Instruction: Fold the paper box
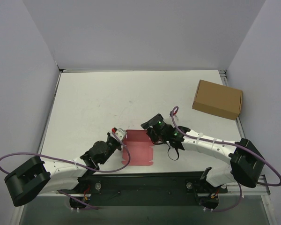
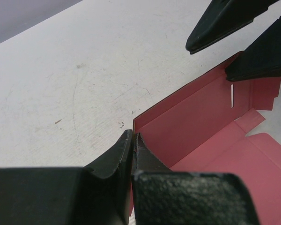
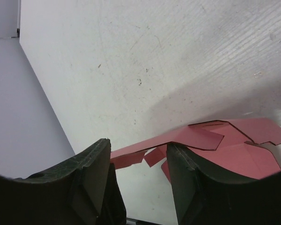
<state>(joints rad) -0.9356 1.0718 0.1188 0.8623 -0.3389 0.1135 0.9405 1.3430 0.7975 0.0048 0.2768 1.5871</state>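
The paper box lies part-folded on the bench, close to the middle of its near edge, between the two arms. Its base panel lies flat and one long wall stands raised along the far side. The left gripper is at the left end of that wall. In the left wrist view its fingers are pressed together on the wall's corner, with the card pinched between them. The gripper body covers the near left part of the sheet there, and the frame cuts off the right flaps. The right gripper is at the wall's right end, and in the top view it hides that corner of the card. Its fingers stand apart with a clear gap, and a pink flap edge shows in that gap. In the left wrist view, one right finger sits against the wall's top edge beside a slot, while the other hangs above it, clear of the card. Whether either pad presses on the card cannot be told from the right wrist view, where the right-hand finger blocks the near portion of the sheet. A brown cardboard box rests near the right edge of the bench, well apart from the arms and the pink card.
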